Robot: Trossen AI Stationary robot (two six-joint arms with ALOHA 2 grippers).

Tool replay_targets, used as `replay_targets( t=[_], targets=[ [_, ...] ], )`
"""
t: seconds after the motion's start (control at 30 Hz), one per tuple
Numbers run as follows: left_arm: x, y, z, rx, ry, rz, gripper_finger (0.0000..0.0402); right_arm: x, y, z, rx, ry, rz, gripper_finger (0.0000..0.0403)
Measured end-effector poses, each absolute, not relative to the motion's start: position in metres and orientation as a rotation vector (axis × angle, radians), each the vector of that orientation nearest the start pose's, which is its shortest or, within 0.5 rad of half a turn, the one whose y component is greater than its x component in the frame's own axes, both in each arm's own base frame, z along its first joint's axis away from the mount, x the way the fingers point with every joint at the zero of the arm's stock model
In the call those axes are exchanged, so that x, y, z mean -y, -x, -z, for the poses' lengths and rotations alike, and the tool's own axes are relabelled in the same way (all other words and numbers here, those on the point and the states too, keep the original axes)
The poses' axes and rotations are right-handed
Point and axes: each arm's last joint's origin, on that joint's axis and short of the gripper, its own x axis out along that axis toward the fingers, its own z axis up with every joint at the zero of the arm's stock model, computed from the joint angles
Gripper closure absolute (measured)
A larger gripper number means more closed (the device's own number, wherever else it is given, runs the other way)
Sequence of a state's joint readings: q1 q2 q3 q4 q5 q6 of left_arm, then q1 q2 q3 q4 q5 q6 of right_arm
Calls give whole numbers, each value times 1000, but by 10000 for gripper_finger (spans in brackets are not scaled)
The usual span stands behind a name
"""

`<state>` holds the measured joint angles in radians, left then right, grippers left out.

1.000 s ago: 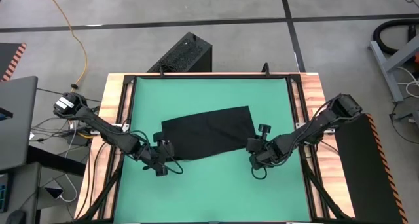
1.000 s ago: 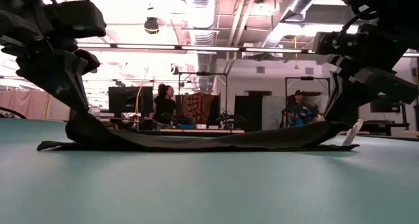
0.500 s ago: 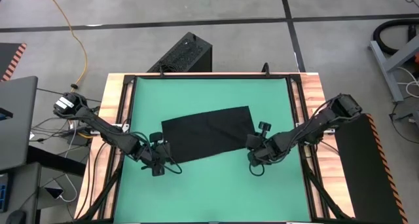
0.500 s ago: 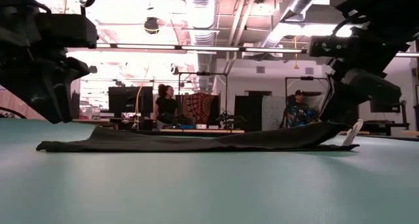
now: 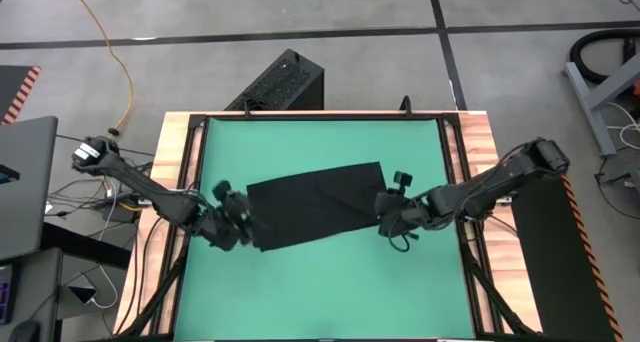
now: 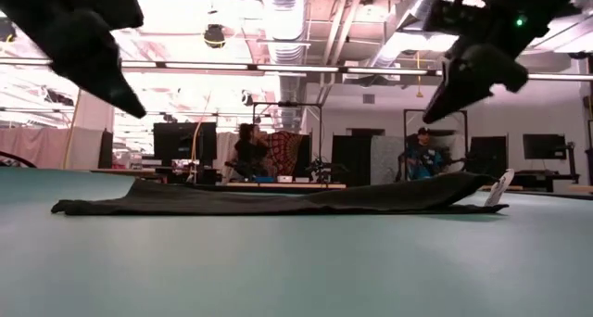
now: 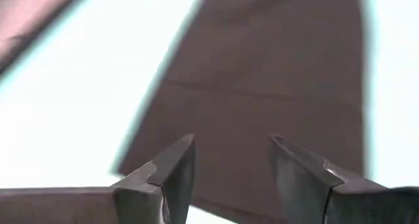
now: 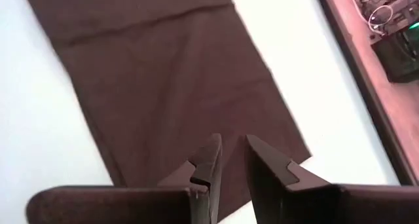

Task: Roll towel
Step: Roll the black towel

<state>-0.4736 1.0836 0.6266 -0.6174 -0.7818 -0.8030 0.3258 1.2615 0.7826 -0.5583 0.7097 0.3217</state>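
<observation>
Smooth green mat [image 5: 320, 282], flat oblong soft black towel [image 5: 318, 204], both jaws released above it

The towel [image 5: 318, 204] is laid flat at the middle of the mat [image 5: 320, 292]. The left gripper [image 5: 237, 225] is placed at its left end, the right gripper [image 5: 387, 214] at its right end. A ribbed box [image 5: 280, 82] is set behind the table [image 5: 482, 142].

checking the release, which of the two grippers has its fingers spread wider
The left gripper, lifted clear above the towel's left end, shows a broad gap between its fingers. The right gripper, above the right end, shows only a narrow slit.
</observation>
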Motion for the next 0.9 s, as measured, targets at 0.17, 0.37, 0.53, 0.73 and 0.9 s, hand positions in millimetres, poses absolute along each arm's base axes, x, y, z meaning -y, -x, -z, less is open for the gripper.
replay_targets(
  t=[0.17, 0.37, 0.53, 0.73, 0.9],
  targets=[
    [36, -156, -183, -712, 276, -750, 223, -46, -224, -224, -809, 197, 516, 313],
    [25, -149, -162, -749, 462, -827, 224, -45, -231, -212, -863, 237, 522, 313],
    [23, -150, -165, -694, 509, -863, 224, -47, -237, -198, -918, 271, 523, 313],
    [14, -150, -162, -693, 536, -925, 224, -48, -243, -184, -972, 302, 524, 314],
    [6, -152, -159, -698, 552, -985, 224, -48, -243, -182, -980, 307, 524, 314]
  ],
)
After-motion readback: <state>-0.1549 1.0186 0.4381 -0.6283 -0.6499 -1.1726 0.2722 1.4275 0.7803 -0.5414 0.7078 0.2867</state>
